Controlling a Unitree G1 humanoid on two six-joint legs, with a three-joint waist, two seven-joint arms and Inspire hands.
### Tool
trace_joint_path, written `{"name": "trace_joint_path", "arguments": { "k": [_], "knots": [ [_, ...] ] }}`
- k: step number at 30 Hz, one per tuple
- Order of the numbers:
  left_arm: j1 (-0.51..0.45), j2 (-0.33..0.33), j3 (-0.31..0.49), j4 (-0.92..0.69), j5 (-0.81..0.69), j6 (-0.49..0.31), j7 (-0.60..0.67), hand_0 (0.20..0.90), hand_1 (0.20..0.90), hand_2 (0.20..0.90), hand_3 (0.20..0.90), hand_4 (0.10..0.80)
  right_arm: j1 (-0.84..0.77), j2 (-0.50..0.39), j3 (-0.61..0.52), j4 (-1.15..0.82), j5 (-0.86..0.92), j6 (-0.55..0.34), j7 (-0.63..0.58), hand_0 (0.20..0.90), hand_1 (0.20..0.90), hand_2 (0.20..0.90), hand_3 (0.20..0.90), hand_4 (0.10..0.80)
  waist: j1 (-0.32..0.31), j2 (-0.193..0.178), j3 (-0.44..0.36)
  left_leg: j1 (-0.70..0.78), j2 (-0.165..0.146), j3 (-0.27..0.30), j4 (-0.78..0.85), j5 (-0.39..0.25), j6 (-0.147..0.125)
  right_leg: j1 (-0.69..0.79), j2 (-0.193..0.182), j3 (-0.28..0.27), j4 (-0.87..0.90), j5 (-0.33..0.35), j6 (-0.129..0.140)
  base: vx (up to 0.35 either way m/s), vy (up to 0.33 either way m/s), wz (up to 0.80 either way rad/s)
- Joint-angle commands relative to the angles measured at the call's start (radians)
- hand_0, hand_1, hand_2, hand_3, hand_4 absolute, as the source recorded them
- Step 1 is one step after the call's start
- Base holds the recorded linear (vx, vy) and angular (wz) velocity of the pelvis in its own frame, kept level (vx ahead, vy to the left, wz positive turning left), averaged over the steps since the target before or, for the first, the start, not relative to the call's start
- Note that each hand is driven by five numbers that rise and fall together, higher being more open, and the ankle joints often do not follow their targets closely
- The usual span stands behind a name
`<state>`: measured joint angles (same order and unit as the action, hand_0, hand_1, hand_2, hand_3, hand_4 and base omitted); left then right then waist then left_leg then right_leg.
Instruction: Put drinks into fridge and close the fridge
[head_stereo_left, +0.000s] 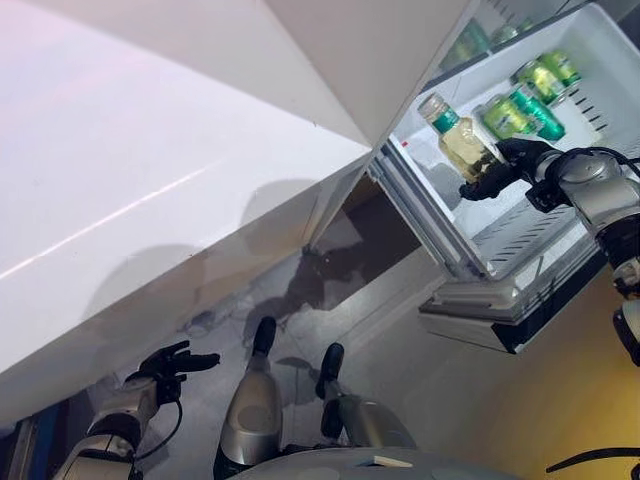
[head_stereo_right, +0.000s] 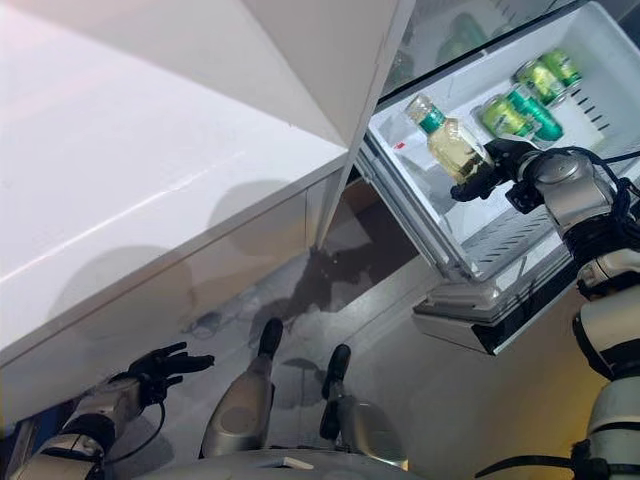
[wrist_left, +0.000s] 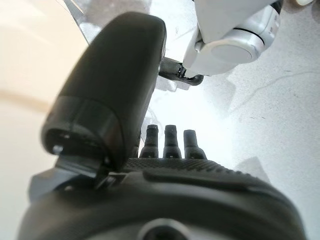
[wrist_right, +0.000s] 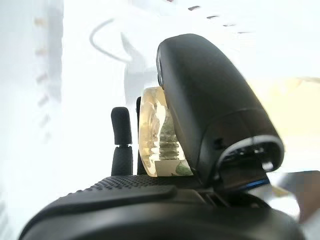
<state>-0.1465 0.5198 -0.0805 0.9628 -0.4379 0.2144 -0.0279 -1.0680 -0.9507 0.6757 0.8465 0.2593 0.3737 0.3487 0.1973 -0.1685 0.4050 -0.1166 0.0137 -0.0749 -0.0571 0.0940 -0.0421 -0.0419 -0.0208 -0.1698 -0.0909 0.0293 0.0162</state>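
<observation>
My right hand (head_stereo_left: 505, 166) is shut on a clear bottle (head_stereo_left: 462, 140) of pale yellow drink with a green neck band, holding it inside the open fridge's drawer (head_stereo_left: 520, 235). In the right wrist view the bottle (wrist_right: 157, 135) sits between the thumb and the fingers. Several green cans (head_stereo_left: 530, 100) lie further back in the same drawer. My left hand (head_stereo_left: 170, 363) hangs low near the floor, fingers straight and holding nothing.
A white counter top stretches across the left and middle of the view. A lower drawer front (head_stereo_left: 490, 325) juts out beneath the open compartment. Grey floor (head_stereo_left: 400, 330) lies below.
</observation>
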Motion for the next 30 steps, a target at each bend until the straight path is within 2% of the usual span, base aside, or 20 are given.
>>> {"name": "trace_joint_path", "arguments": {
  "k": [1, 9, 15, 20, 30],
  "knots": [
    [0.053, 0.065, -0.045, -0.011, -0.025, -0.010, 0.002, 0.900, 0.900, 0.900, 0.900, 0.800, -0.225, -0.050, -0.041, 0.064, 0.003, -0.004, -0.057, 0.300, 0.300, 0.300, 0.200, 0.100, 0.023, 0.001, -0.039, -0.039, -0.051, 0.023, 0.032, -0.066, 0.055, -0.072, 0.016, 0.006, 0.057, 0.054, 0.036, -0.050, 0.009, 0.10],
    [0.046, 0.065, -0.054, -0.026, -0.034, -0.018, -0.008, 0.900, 0.900, 0.900, 0.900, 0.800, -0.223, -0.024, -0.048, 0.152, -0.050, 0.025, -0.019, 0.300, 0.300, 0.300, 0.200, 0.100, 0.038, 0.012, -0.014, -0.065, -0.056, 0.019, 0.036, -0.058, 0.054, -0.099, 0.008, -0.013, 0.067, 0.057, 0.035, -0.026, 0.004, 0.03],
    [0.047, 0.064, -0.049, -0.023, -0.020, -0.020, -0.017, 0.900, 0.900, 0.900, 0.900, 0.800, -0.222, -0.010, -0.036, 0.212, -0.144, 0.036, 0.057, 0.300, 0.300, 0.300, 0.200, 0.100, 0.046, 0.014, -0.008, -0.068, -0.054, 0.023, 0.035, -0.055, 0.051, -0.104, 0.004, -0.022, 0.070, 0.056, 0.037, 0.000, 0.000, 0.00],
    [0.047, 0.068, -0.049, -0.019, -0.008, -0.025, -0.026, 0.900, 0.900, 0.900, 0.900, 0.800, -0.225, -0.002, -0.031, 0.260, -0.196, 0.074, 0.143, 0.300, 0.300, 0.300, 0.200, 0.100, 0.055, 0.013, -0.008, -0.068, -0.053, 0.024, 0.038, -0.055, 0.050, -0.102, 0.002, -0.030, 0.073, 0.054, 0.038, 0.002, -0.006, 0.01],
    [0.059, 0.074, -0.039, -0.015, 0.016, -0.034, -0.039, 0.900, 0.900, 0.900, 0.900, 0.800, -0.199, 0.023, -0.057, 0.350, -0.275, 0.150, 0.243, 0.300, 0.300, 0.300, 0.200, 0.100, 0.075, 0.014, -0.008, -0.065, -0.050, 0.025, 0.039, -0.052, 0.048, -0.092, -0.002, -0.045, 0.071, 0.056, 0.039, 0.008, -0.020, 0.03]
  ]
}}
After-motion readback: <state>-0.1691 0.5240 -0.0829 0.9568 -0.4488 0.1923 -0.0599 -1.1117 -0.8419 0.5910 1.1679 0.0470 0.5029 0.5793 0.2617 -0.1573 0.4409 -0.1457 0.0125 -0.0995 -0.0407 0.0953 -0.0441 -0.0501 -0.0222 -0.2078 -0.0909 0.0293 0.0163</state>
